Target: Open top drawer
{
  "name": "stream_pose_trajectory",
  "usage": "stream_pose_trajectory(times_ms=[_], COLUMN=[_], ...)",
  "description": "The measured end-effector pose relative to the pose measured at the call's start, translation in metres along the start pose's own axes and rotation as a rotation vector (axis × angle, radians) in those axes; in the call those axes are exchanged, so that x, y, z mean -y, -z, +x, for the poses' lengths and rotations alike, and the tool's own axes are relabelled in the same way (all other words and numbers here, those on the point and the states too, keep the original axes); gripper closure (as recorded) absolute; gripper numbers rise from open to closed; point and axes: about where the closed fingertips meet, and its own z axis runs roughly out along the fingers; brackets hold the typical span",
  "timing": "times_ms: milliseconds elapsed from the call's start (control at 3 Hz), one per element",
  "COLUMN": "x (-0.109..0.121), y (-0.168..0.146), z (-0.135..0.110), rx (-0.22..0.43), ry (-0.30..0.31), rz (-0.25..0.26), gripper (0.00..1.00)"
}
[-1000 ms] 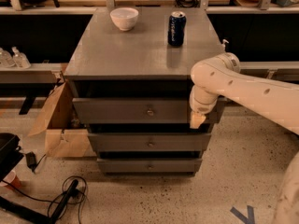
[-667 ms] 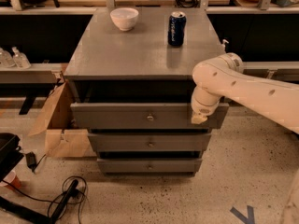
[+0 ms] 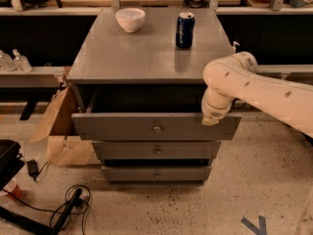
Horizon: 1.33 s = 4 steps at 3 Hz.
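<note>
The top drawer [image 3: 122, 127] is the widest grey front of the grey cabinet, with a small brass knob [image 3: 157, 129] at its centre. It stands pulled out from the cabinet, and a dark gap shows above its front. My gripper [image 3: 211, 119] hangs from the white arm at the drawer's upper right edge, right of the knob. It rests against the top rim of the drawer front. Two narrower drawer fronts [image 3: 156, 151] sit below, closed.
A white bowl [image 3: 130, 19] and a blue can [image 3: 185, 30] stand on the cabinet top [image 3: 146, 53]. A cardboard box [image 3: 61, 126] leans at the cabinet's left. Cables and a black device [image 3: 54, 209] lie on the floor at the lower left. Shelving runs behind.
The top drawer has slid further out toward the camera, with the gripper moving along at its right edge. The dark gap above the front has grown.
</note>
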Motion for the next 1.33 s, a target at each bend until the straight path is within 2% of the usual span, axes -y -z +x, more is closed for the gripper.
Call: stream_pose_trajectory(times_ms=[333,667,1000,1333], x=[0.000,-0.013,-0.043,-0.042], y=[0.001,0.010,0.033,0.031], z=[0.000,0.006,0.016,0.016], rx=[0.000,-0.006,-0.012,-0.012], ry=[0.000,-0.009,-0.019,-0.019], rz=[0.000,-0.011,-0.034,-0.034], gripper=[1.00,1.00,1.00,1.00])
